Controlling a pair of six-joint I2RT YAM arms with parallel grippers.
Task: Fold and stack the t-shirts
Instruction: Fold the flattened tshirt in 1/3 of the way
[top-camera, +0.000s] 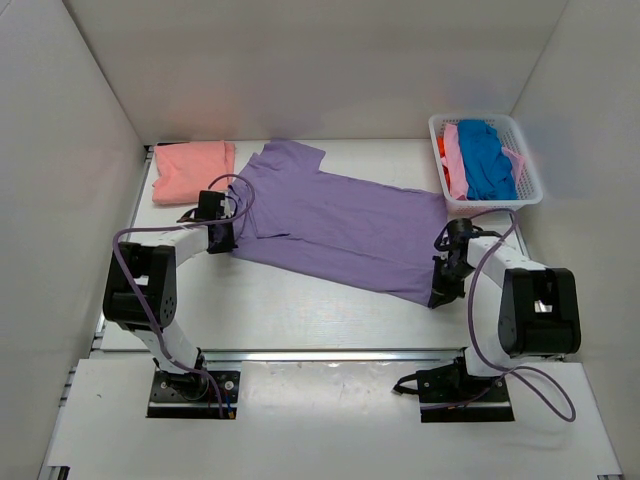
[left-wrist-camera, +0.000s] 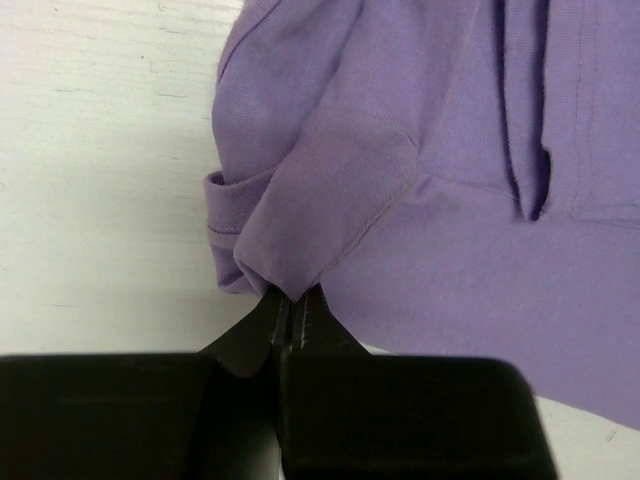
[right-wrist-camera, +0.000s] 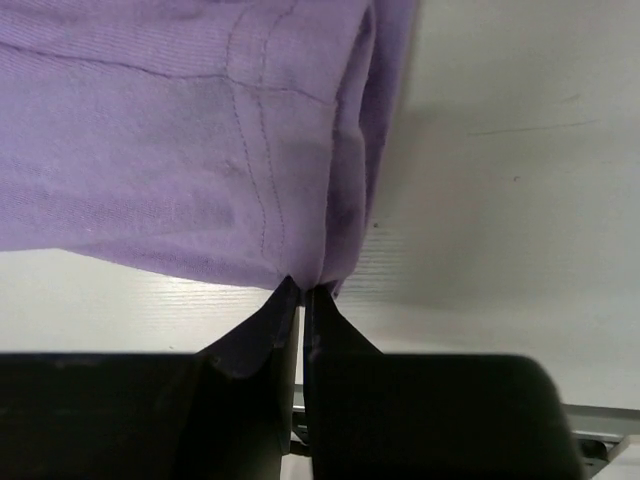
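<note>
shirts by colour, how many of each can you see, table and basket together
purple shirt: 1
salmon shirt: 1
blue shirt: 1
pink shirt: 1
orange shirt: 1
total: 5 visible; the bunched pile in the basket may hide more

Lavender shirt (top-camera: 345, 225) spread between left gripper (top-camera: 222, 240) and right gripper (top-camera: 441, 292), bare table (top-camera: 300, 312) lay open in front of both, salmon shirt (top-camera: 192, 168) beyond left, basket (top-camera: 528, 160) beyond right.
</note>
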